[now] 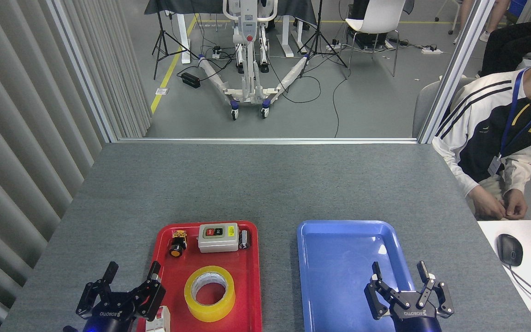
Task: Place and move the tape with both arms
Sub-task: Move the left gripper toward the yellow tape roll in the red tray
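Note:
The yellow tape roll (209, 293) lies flat in the near half of the red tray (249, 295), whitish core facing up. My left gripper (132, 271) is open at the tray's near left edge, just left of the roll and apart from it, holding nothing. Over the near right part of the blue tray (321, 258) my right gripper (399, 269) hangs open and empty.
At the red tray's far end sit a grey switch box (218, 237), a small orange-and-black button (177, 245) and a small metal part (244, 238). A person (496, 133) sits at the table's right edge. A side desk holds a mouse (509, 249).

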